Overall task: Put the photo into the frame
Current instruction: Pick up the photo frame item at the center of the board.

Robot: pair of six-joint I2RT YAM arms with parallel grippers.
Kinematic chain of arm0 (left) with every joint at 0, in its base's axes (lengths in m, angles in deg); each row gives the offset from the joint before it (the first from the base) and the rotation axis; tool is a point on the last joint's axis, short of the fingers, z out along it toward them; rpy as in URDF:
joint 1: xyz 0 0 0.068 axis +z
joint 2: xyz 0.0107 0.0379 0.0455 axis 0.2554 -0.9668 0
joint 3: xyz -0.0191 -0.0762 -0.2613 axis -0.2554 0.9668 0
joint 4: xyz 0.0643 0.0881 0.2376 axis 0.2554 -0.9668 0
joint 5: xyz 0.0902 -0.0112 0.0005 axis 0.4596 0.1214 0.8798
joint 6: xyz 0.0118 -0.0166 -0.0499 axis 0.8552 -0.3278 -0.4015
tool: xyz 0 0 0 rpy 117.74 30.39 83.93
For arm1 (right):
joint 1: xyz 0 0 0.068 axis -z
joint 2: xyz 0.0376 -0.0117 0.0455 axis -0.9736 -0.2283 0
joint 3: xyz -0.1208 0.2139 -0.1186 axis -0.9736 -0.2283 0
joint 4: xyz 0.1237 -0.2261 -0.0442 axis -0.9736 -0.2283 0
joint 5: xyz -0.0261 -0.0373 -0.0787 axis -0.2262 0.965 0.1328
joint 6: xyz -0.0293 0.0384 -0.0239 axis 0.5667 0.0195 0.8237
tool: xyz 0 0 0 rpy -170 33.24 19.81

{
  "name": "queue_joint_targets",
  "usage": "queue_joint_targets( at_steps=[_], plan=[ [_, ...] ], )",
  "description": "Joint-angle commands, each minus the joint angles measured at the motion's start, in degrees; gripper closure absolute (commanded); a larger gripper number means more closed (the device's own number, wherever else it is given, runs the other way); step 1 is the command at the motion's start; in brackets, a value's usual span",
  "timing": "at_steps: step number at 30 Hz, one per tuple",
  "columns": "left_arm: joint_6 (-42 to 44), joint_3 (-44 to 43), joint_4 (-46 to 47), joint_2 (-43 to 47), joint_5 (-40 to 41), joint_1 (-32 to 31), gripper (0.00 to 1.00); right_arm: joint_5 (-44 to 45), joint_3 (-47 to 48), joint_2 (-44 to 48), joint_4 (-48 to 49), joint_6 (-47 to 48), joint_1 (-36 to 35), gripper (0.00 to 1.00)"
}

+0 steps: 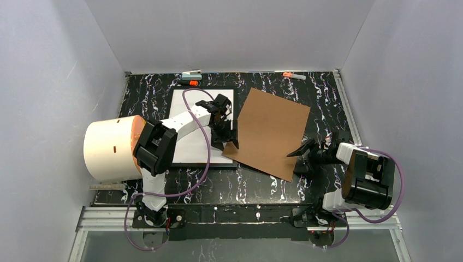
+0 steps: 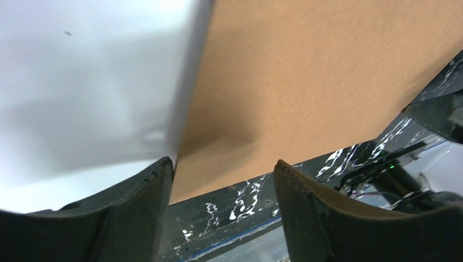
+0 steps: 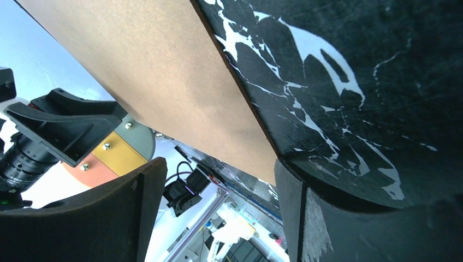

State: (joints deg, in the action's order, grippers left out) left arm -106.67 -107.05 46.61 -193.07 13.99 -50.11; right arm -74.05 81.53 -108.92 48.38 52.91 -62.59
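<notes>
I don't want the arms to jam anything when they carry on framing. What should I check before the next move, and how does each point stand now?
1. Photo lies white side up inside the frame: ok.
2. Photo sits square in the frame all round: cannot tell, the left arm covers part of it.
3. Left hand is open and holds nothing: ok.
4. Right hand is open, by the board's near right edge: ok.
5. Board lies clear of the frame: not ok, its left corner overlaps the frame's right side.
6. Board lies flat on the table: cannot tell.
</notes>
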Motion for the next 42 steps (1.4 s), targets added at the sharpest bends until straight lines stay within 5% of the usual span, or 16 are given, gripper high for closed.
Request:
queue_joint_targets(
  at_steps=[1, 13, 20, 30, 42],
  plan=[
    [-6.3, 1.5, 7.8, 3.7, -13.5, 0.4, 0.41, 7.5, -1.3, -1.6, 1.2, 1.9, -0.6, 0.19],
    [-12.4, 4.4, 22.2, 7.8, -26.8, 1.4, 0.58, 7.8, -1.7, -1.9, 1.9, 1.8, -0.7, 0.21],
    [-11.1, 4.5, 24.7, 7.8, -32.4, 1.6, 0.38, 7.9, -1.0, -2.6, 2.1, 2.1, -0.7, 0.21],
    [-3.7, 5.0, 22.1, 5.4, -38.0, 1.4, 0.39, 8.0, -0.9, -3.5, 2.4, 2.4, -0.7, 0.22],
    [10.0, -1.6, 7.7, 3.7, -41.6, 1.4, 0.66, 8.3, -0.1, -3.9, 2.1, 2.6, -0.7, 0.23]
  ],
)
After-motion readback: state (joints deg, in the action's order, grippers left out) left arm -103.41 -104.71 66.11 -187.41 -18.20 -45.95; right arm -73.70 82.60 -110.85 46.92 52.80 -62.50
